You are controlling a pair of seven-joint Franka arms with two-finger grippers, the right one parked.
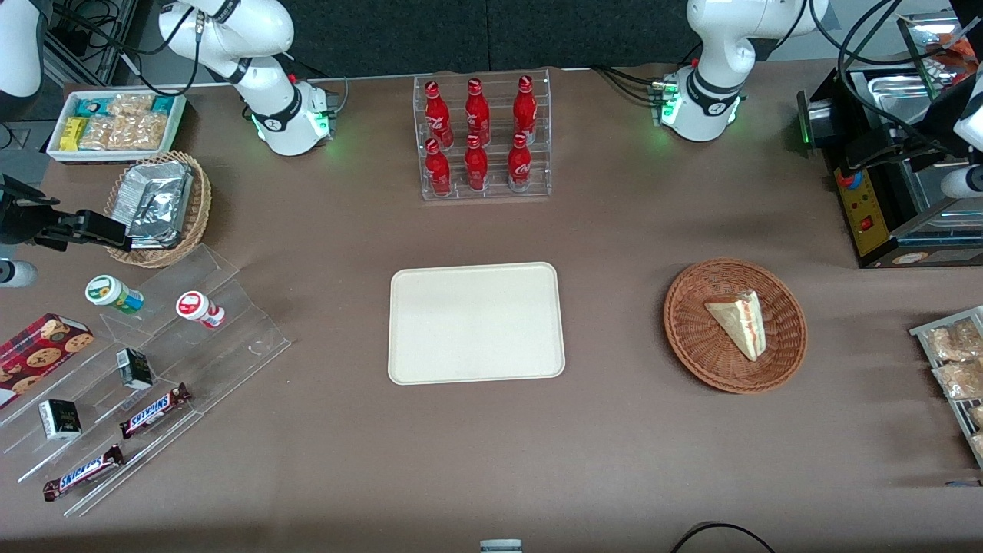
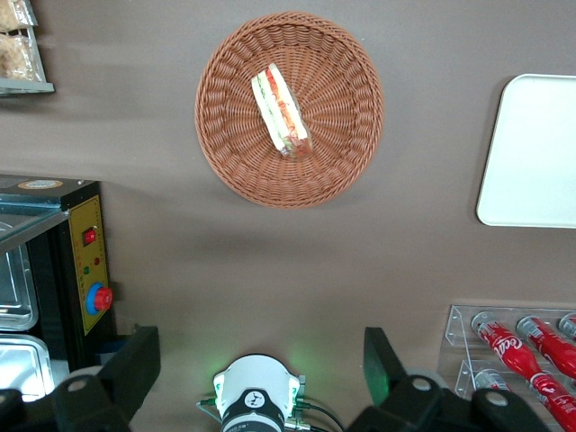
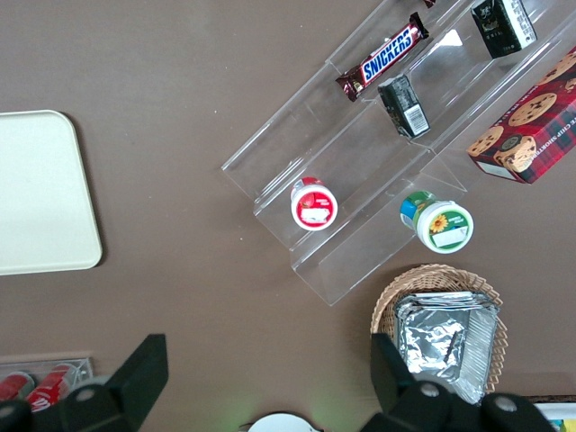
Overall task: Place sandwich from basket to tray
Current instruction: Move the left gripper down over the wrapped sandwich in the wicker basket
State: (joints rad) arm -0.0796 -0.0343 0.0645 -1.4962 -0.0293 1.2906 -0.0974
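The sandwich (image 1: 739,322), a pale wedge with red and green filling along its cut edge, lies in the round reddish-brown basket (image 1: 695,349) toward the working arm's end of the table. In the left wrist view the sandwich (image 2: 281,110) and the basket (image 2: 225,153) show from high above. The cream tray (image 1: 476,322) lies flat mid-table, bare; the wrist view catches its end (image 2: 531,148). My gripper (image 2: 259,362) hangs high over its own arm's base, well apart from the basket, open, with nothing between its black fingers (image 2: 135,360).
A clear rack of red bottles (image 1: 482,138) stands farther from the front camera than the tray. A black machine (image 1: 883,207) and snack packets (image 1: 952,361) sit at the working arm's end. Stepped clear shelves with snacks (image 1: 138,376) and a foil-packet basket (image 1: 157,207) are at the parked arm's end.
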